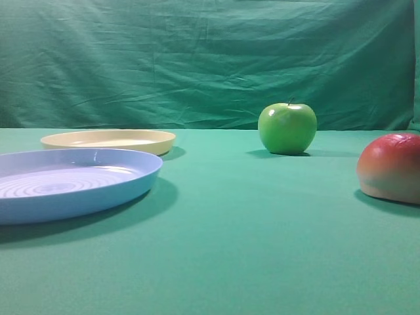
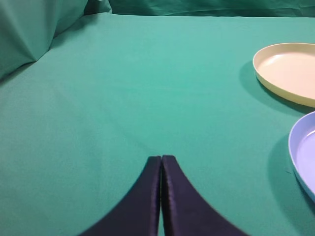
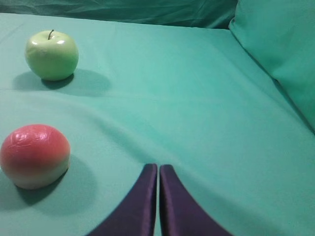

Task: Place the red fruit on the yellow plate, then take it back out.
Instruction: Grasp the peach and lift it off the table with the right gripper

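The red fruit lies on the green cloth at the right edge of the exterior view, red on top and pale at its base. In the right wrist view the red fruit sits to the left of my right gripper, which is shut with nothing in it. The yellow plate rests at the back left with nothing on it. In the left wrist view the yellow plate lies far to the right of my left gripper, also shut on nothing. Neither gripper shows in the exterior view.
A light-blue ringed plate lies in front of the yellow one; its rim shows in the left wrist view. A shiny green apple stands at the back, left of the red fruit, also seen as the green apple. Green cloth hangs behind.
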{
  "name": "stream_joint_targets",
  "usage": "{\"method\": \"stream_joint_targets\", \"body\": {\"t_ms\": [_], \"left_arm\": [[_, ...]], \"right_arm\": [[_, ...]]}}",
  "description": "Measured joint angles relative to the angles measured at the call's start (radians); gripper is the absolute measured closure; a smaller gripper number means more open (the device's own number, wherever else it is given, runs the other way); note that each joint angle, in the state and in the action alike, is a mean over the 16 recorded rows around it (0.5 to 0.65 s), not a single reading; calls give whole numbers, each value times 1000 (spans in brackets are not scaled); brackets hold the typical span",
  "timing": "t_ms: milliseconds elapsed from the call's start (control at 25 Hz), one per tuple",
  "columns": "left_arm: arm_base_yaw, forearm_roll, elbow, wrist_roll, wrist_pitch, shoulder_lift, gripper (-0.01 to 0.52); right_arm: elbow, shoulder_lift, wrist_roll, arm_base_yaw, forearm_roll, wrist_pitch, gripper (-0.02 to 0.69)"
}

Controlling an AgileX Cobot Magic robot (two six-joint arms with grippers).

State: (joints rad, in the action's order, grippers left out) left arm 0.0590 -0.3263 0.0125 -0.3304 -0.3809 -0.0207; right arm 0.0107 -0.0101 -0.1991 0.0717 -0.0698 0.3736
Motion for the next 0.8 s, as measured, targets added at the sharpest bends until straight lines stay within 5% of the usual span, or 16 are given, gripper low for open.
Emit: {"method": "stream_joint_targets", "body": {"t_ms": [360,800], "left_arm": [[0,0,0,0,0,0,514],[0,0,0,0,0,0,514]], "right_arm": [[-184,110,0,11,-52,111,665],[-565,534,-10,41,-157,532,665]]}}
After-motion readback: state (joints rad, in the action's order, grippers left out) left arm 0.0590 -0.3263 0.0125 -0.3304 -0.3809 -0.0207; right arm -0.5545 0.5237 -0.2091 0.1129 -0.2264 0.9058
